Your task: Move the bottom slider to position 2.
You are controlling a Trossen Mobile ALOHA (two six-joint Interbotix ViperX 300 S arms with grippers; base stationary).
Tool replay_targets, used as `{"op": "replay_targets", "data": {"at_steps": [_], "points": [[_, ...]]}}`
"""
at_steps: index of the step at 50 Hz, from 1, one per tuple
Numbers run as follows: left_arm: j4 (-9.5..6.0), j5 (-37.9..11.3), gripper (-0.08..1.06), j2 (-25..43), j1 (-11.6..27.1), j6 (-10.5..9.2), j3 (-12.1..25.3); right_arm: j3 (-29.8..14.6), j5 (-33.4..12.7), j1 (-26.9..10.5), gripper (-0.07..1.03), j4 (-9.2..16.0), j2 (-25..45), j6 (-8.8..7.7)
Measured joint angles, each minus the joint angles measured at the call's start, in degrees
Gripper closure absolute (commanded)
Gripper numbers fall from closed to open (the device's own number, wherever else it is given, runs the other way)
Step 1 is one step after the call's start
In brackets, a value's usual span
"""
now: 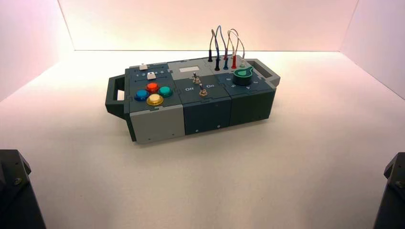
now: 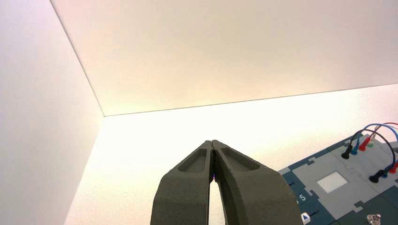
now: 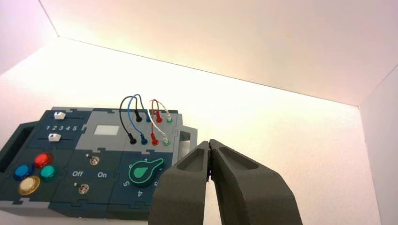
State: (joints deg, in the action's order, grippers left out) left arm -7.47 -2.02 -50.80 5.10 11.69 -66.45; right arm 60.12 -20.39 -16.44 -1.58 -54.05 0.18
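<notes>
The box [image 1: 157, 121] stands mid-table. The bottom slider [image 3: 55, 137] is a small white knob on a dark track between the digit row and the coloured buttons; it also shows in the high view [image 1: 152, 75]. It stands about level with the 3, just past the printed 2 [image 3: 54, 128]. The twin top slider [image 3: 59, 115] lies beyond the row. My left gripper [image 2: 212, 143] is shut and empty, far to the box's left. My right gripper [image 3: 209, 142] is shut and empty, off the box's right end. Both arms are parked at the near corners [image 1: 14, 191].
The box bears red, blue, teal and yellow buttons [image 3: 43, 160], two toggle switches [image 3: 94, 161] by "Off" and "On", a green dial [image 3: 143, 171] and looped wires [image 3: 141, 117]. It has handles at both ends [image 1: 114, 93]. White walls enclose the table.
</notes>
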Motion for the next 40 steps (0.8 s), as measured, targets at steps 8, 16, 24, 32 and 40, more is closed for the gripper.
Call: {"op": "replay_targets", "data": {"at_steps": [8, 16, 24, 32, 40], "points": [[0.00, -0.3, 1.00, 0.1, 0.0, 0.00, 0.0, 0.0, 0.0, 0.0, 0.98, 0.1, 0.0, -0.09], [0.00, -1.1, 1.00, 0.3, 0.1, 0.00, 0.0, 0.0, -0.1, 0.0, 0.98, 0.1, 0.0, -0.09], [-0.09, -3.7, 1.00, 3.1, 2.1, 0.00, 0.4, 0.1, -0.1, 0.0, 0.98, 0.2, 0.8, -0.09], [-0.18, -9.2, 1.00, 12.7, 7.6, 0.00, 3.5, 0.0, -0.5, -0.1, 0.98, 0.8, 2.9, -0.09], [-0.79, -15.8, 1.00, 22.4, 13.6, -0.35, 9.1, 0.1, -1.2, -0.1, 0.98, 0.9, 5.0, -0.09]]}}
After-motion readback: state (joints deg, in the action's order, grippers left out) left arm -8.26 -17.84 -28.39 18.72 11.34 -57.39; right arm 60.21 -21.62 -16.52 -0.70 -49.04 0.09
